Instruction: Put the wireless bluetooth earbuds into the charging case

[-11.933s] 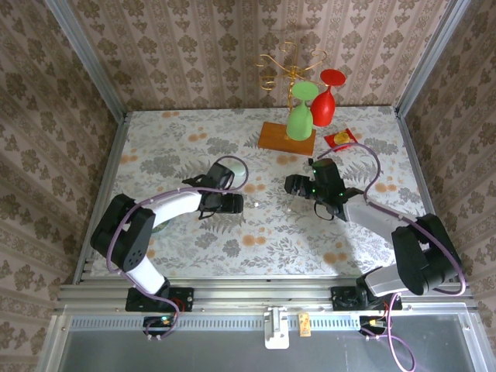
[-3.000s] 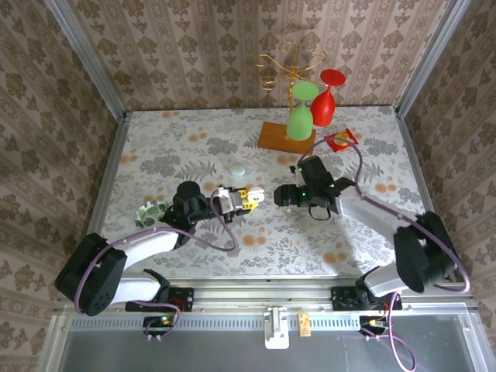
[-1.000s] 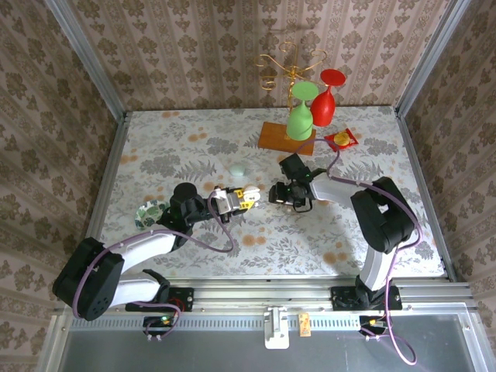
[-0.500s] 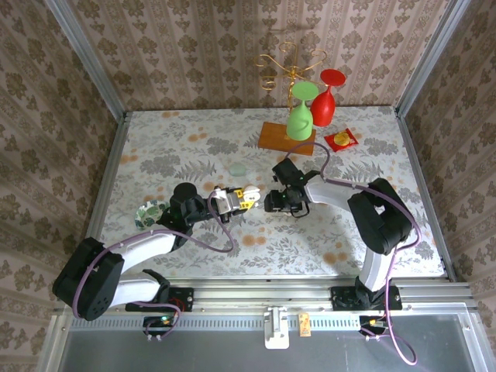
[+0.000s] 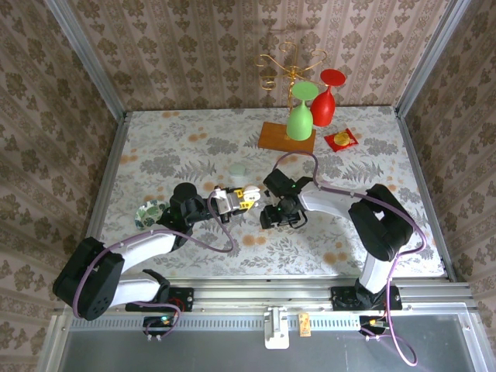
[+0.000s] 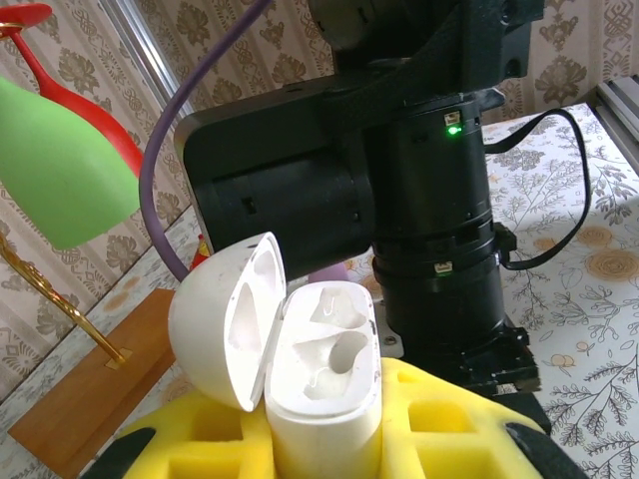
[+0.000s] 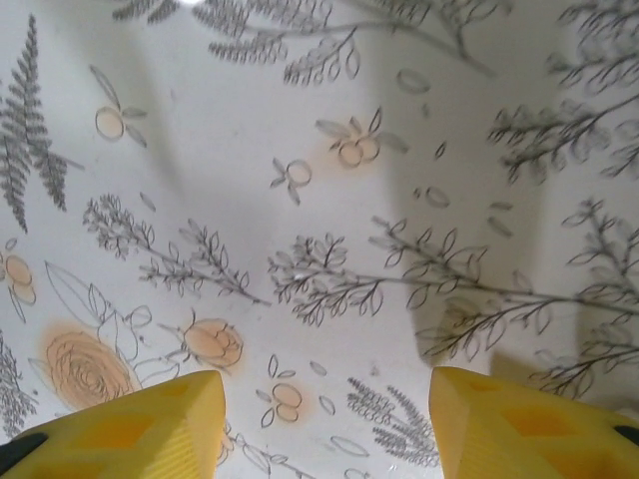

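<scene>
Clamped in the left gripper (image 5: 243, 198), the charging case (image 6: 321, 384) stands upright, lid (image 6: 222, 319) open; the right gripper (image 7: 324, 419) hangs spread over the surface (image 7: 300, 150).

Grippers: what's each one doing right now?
Left gripper: shut on the white case.
Right gripper: open, nothing between the jaws.

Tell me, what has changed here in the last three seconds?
The right gripper swung left and nearer, closing in on the left gripper, jaws open. The left gripper stays clamped on the open white charging case; the green glass and red glass haven't moved.
</scene>
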